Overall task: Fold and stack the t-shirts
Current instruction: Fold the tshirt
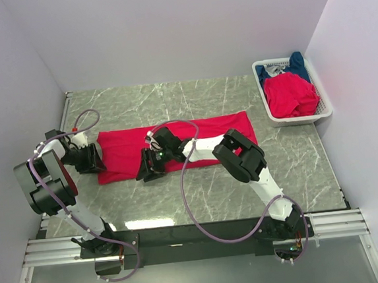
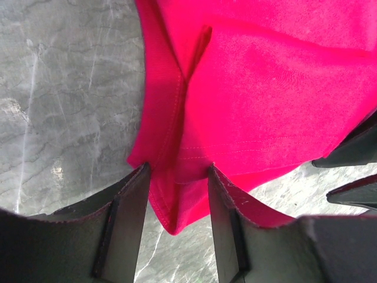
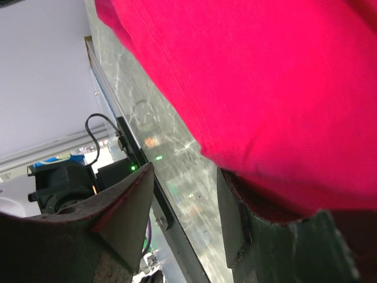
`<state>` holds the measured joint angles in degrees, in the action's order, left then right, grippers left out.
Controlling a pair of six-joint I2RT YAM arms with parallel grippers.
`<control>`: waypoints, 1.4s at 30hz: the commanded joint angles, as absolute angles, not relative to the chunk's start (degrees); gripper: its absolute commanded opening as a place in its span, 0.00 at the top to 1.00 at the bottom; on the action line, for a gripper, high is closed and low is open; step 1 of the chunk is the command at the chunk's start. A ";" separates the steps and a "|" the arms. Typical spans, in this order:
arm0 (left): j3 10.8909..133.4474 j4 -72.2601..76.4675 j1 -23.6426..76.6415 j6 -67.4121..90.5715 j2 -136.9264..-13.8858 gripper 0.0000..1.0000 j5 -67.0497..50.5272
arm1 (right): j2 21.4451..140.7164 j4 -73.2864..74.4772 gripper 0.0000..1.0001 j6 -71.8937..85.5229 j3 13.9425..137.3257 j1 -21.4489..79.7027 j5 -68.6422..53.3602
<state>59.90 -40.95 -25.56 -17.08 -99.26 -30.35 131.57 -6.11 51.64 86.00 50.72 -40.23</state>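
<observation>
A bright red t-shirt (image 1: 195, 135), folded into a long strip, lies flat across the middle of the table. My left gripper (image 1: 95, 159) is at its left end. In the left wrist view the left gripper (image 2: 177, 197) is open, and a hemmed corner of the red shirt (image 2: 265, 88) lies between the jaws. My right gripper (image 1: 149, 167) is at the strip's near edge, left of centre. In the right wrist view the right gripper (image 3: 185, 200) is open. The red cloth (image 3: 265, 88) drapes over its right finger (image 3: 235, 224), and bare table shows in the gap.
A white mesh basket (image 1: 271, 116) at the back right holds a crumpled red shirt (image 1: 289, 94) and a dark blue shirt (image 1: 293, 65). White walls close in the grey marble table (image 1: 148, 204) on three sides. The table's near edge has a metal rail (image 1: 197, 237).
</observation>
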 commanded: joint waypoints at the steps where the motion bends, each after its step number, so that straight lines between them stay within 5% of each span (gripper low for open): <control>1: 60.91 -41.13 -25.40 -17.84 -99.05 0.50 -30.41 | 129.56 -2.73 0.45 51.15 82.71 51.33 -36.13; 18: 61.08 -40.87 -25.40 -17.67 -99.32 0.50 -30.32 | 131.31 2.20 0.57 53.61 86.04 50.28 -29.09; 28: 62.05 -42.01 -25.40 -18.28 -99.58 0.55 -31.20 | 130.52 1.58 0.80 51.07 88.24 49.92 -29.00; 34: 62.66 -42.80 -25.40 -18.54 -98.88 0.63 -31.99 | 129.90 1.41 1.00 49.92 89.30 49.83 -29.00; 42: 63.72 -43.77 -25.40 -19.07 -97.47 0.82 -32.26 | 126.83 -1.49 1.00 48.87 89.12 49.75 -28.92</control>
<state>61.39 -42.74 -25.56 -18.06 -99.26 -30.70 130.41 0.62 50.52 87.00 50.30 -30.57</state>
